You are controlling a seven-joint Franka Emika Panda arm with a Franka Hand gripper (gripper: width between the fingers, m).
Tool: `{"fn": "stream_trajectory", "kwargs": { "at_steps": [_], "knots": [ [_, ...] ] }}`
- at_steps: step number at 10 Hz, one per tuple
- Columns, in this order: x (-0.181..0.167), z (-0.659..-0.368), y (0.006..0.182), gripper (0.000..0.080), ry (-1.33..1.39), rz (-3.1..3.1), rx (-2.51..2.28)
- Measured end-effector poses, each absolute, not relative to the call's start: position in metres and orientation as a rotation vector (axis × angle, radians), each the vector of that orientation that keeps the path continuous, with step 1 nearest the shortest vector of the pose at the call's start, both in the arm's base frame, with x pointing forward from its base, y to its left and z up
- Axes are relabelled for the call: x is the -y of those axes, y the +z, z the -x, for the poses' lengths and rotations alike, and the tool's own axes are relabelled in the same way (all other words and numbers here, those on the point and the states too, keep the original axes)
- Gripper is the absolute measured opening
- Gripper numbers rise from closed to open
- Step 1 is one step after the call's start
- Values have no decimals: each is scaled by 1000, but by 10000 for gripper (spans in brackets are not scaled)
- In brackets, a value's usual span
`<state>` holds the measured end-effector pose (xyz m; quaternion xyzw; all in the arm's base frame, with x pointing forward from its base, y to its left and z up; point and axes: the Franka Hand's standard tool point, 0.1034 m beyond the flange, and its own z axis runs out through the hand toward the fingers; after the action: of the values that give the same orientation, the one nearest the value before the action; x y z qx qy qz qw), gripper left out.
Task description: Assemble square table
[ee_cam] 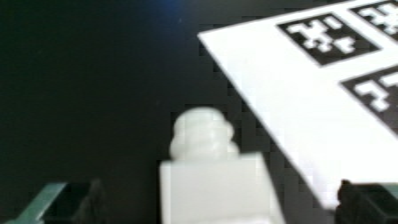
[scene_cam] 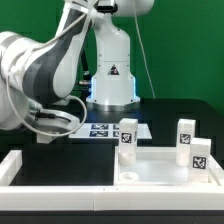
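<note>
Now I am holding my gripper [ee_cam: 214,200] spread wide around a leg [ee_cam: 210,165] beside the marker board [ee_cam: 329,110], not gripping it.

White square tabletop [scene_cam: 160,168] lay flat inside the low fence [scene_cam: 20,165], raised rim up. Three white tagged block legs stood upright relative to it: one [scene_cam: 127,134] at its far corner toward the exterior view's left, two [scene_cam: 184,136] [scene_cam: 200,155] along its right side. Fourth leg [ee_cam: 208,165], threaded tip visible, beside the marker board [ee_cam: 329,70].
</note>
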<state>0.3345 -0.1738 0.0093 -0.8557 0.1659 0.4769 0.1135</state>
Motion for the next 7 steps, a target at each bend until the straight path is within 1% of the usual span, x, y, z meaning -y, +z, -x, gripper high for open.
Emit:
{"fn": "stream_trajectory", "kwargs": {
  "at_steps": [1, 2, 3, 4, 7],
  "knots": [
    [173, -335, 11, 562, 1395, 2511, -485],
    [174, -334, 10, 426, 1397, 2508, -487],
    [174, -334, 10, 426, 1397, 2508, -488],
    [174, -334, 10, 284, 1397, 2507, -489],
    [174, -333, 10, 285, 1397, 2507, -490]
  ]
}}
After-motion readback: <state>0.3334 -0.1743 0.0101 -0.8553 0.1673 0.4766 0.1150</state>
